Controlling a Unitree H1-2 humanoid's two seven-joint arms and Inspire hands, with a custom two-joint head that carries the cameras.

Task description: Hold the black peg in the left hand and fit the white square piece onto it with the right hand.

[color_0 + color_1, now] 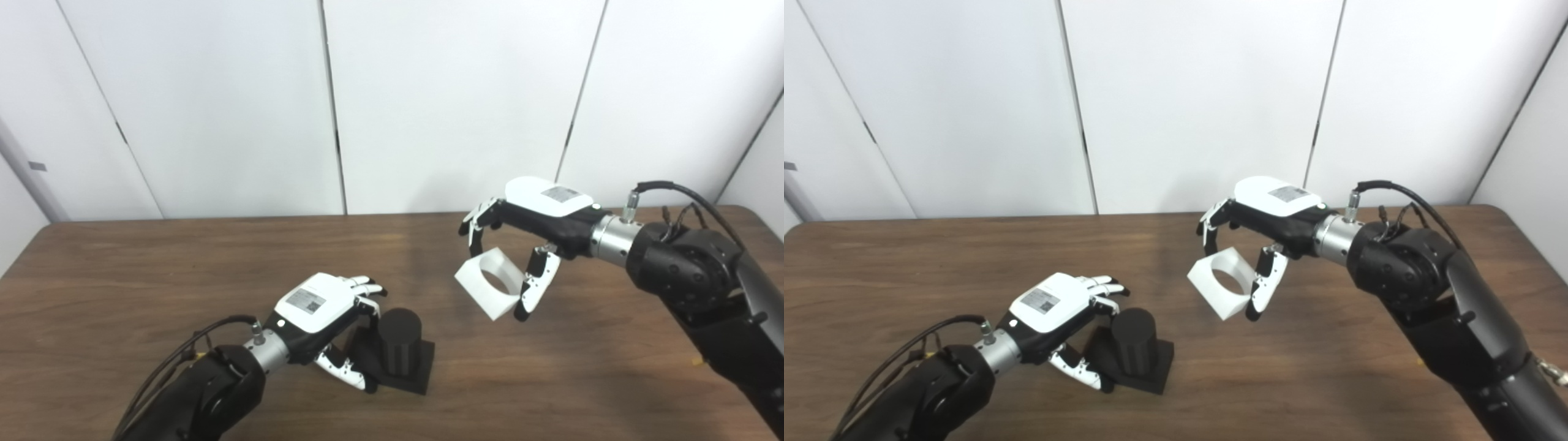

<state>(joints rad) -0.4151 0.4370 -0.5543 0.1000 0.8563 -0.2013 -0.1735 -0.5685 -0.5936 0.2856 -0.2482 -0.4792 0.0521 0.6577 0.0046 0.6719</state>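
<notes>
Left eye view: my left hand (324, 318) grips the black peg (399, 346) on the table (122, 275); my right hand (527, 245) holds the white square piece (487, 282) aloft.

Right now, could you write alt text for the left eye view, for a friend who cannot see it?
A robot's right hand holds a white square piece with a round hole above a brown wooden table. Lower left, its left hand curls around a black cylindrical peg on a square black base resting on the table. White wall panels stand behind.
</notes>
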